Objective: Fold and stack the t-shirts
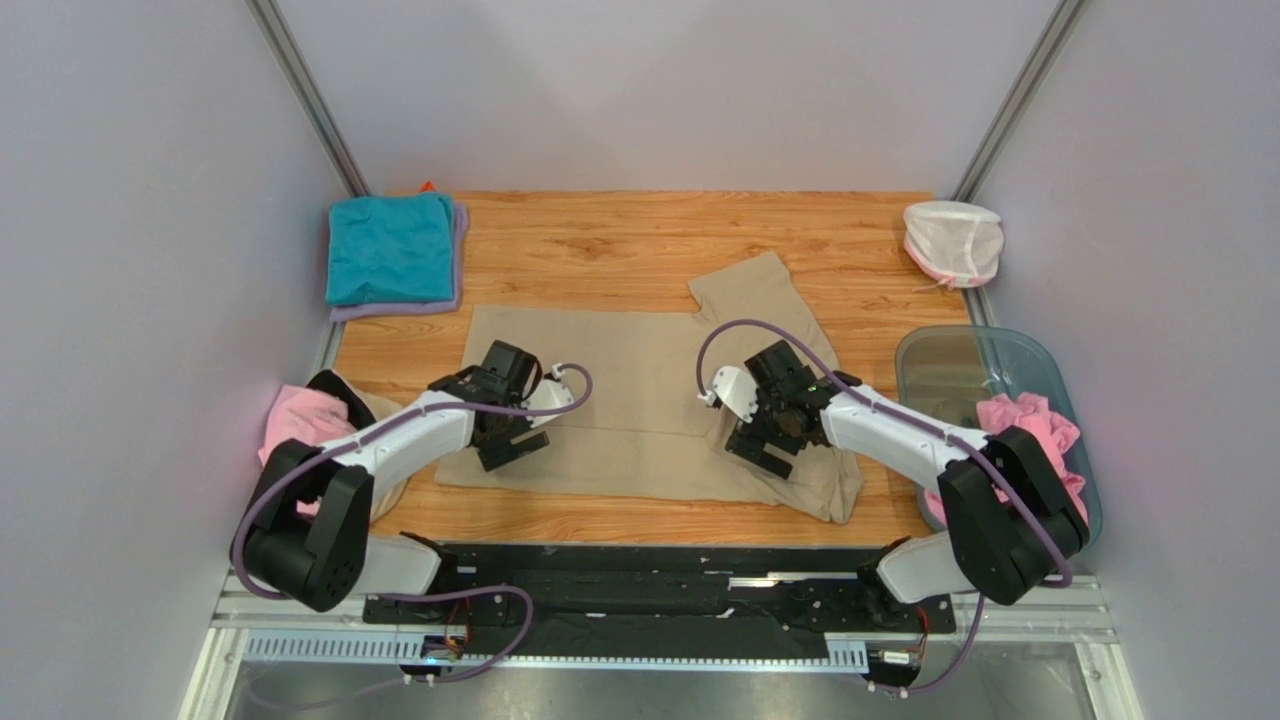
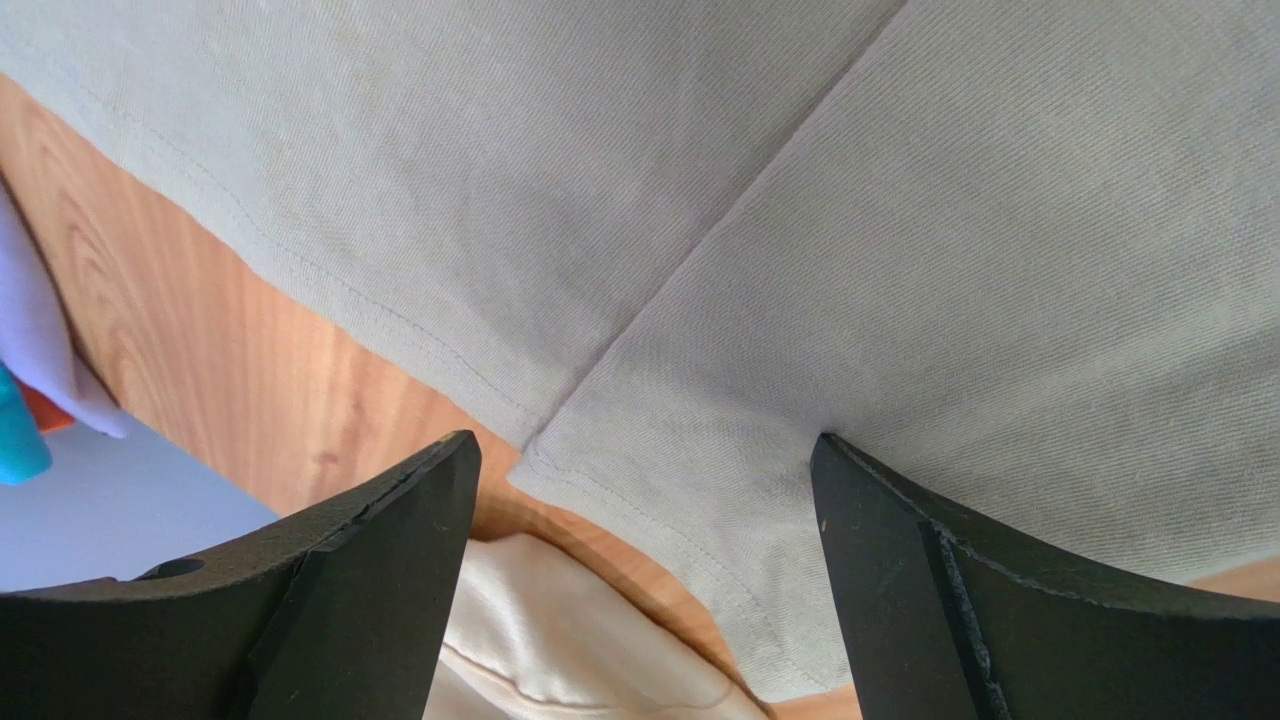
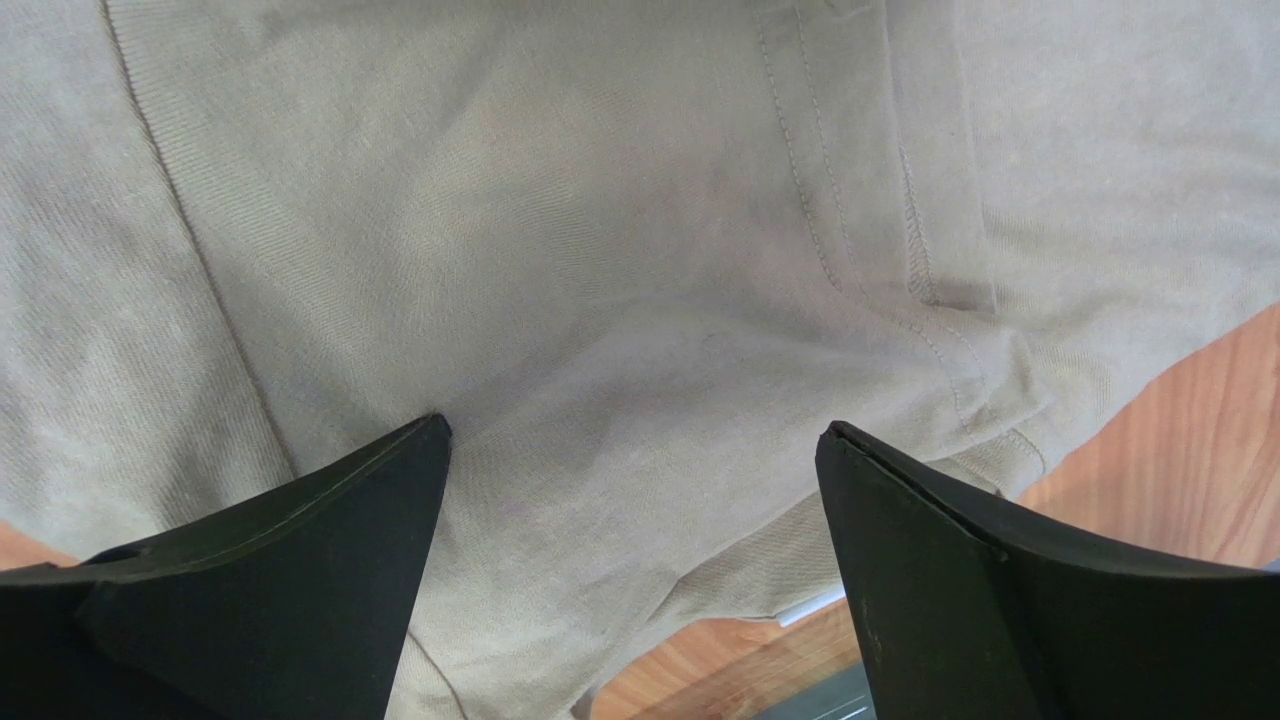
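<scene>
A: Where does the tan t-shirt [image 1: 639, 390] lie?
B: Flat on the table [image 1: 601, 225] (a sleeve [image 1: 751, 293] juts at its far edge). The left gripper [image 1: 511, 444] and right gripper [image 1: 760, 447] stand over it, jaws wide, gripping nothing.

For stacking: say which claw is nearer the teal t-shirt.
Left. The left claw hangs over the left end of the tan t-shirt, on the same side as the teal t-shirt; the right claw is over its right end, farther away.

The tan t-shirt [image 1: 646, 393] is matt fine-knit cloth, the table [image 1: 631, 240] smooth wood-grain (jaws: matt black plastic).
</scene>
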Motion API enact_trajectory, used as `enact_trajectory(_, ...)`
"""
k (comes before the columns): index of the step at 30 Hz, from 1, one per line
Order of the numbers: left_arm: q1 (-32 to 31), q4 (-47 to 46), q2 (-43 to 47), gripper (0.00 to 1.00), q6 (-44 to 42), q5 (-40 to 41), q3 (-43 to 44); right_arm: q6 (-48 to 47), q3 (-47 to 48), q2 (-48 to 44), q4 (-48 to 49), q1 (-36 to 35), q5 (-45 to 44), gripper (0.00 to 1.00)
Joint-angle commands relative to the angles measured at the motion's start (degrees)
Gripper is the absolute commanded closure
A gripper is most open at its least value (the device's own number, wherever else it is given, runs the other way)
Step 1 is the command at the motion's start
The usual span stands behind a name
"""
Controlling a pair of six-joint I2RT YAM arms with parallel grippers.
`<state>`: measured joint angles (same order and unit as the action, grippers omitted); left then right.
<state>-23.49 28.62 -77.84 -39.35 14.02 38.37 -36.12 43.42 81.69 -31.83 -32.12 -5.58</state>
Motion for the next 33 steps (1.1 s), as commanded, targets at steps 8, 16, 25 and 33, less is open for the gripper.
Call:
enact_trajectory(8, -1.9, 8.4, 11.4, 0.09, 4.4, -2.4, 0.1, 3.9, 1.4, -8.6, -7.2, -3.3, -2.0, 0.0)
enact_trajectory(16, -1.8, 3.9, 12.8, 0.08, 2.0, -0.1, 6.7, 3.7, 10.3, -9.9, -2.0, 1.7, -5.9, 0.0)
enact_trajectory(25, 4.4, -3.0, 0.3, 0.01, -0.5, -5.2, 23.1, 12.6, 38.3, 13.1, 2.0, 17.7, 1.9, 0.0)
enact_trajectory(33, 7.1, -1.2, -14.3, 0.01, -2.8, -8.3, 33.0, 19.2, 65.1, 39.0, -6.7, 21.4, 9.4, 0.06)
